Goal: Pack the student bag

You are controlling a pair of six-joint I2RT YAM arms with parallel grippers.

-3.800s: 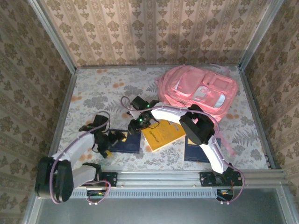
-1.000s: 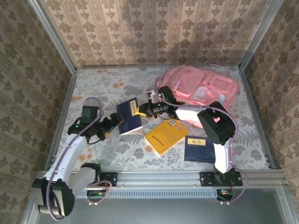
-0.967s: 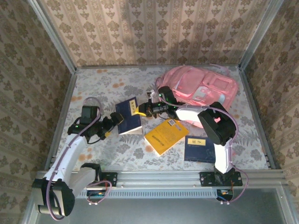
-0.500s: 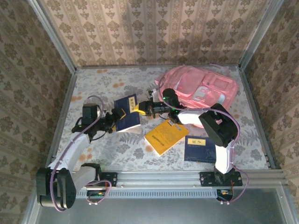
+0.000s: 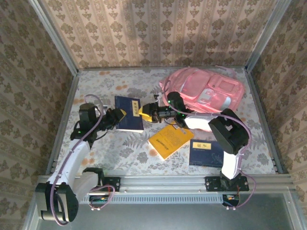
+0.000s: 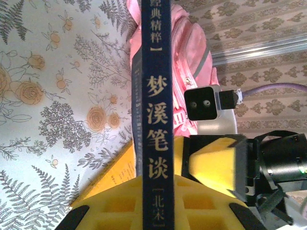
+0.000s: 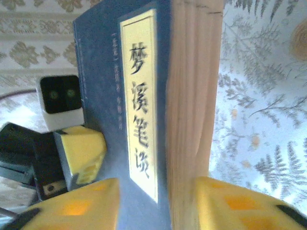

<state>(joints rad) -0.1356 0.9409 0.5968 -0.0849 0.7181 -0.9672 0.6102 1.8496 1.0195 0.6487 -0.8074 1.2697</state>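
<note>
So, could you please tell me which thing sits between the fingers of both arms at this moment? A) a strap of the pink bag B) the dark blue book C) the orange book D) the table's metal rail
B: the dark blue book sits between the left arm's fingers and the right arm's fingers, while the orange book lies flat, apart from both.

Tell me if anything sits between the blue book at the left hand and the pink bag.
Yes. The right hand sits at the blue book's right edge, and its arm stretches across in front of the pink bag, between them. The left hand is at the book's other edge.
</note>
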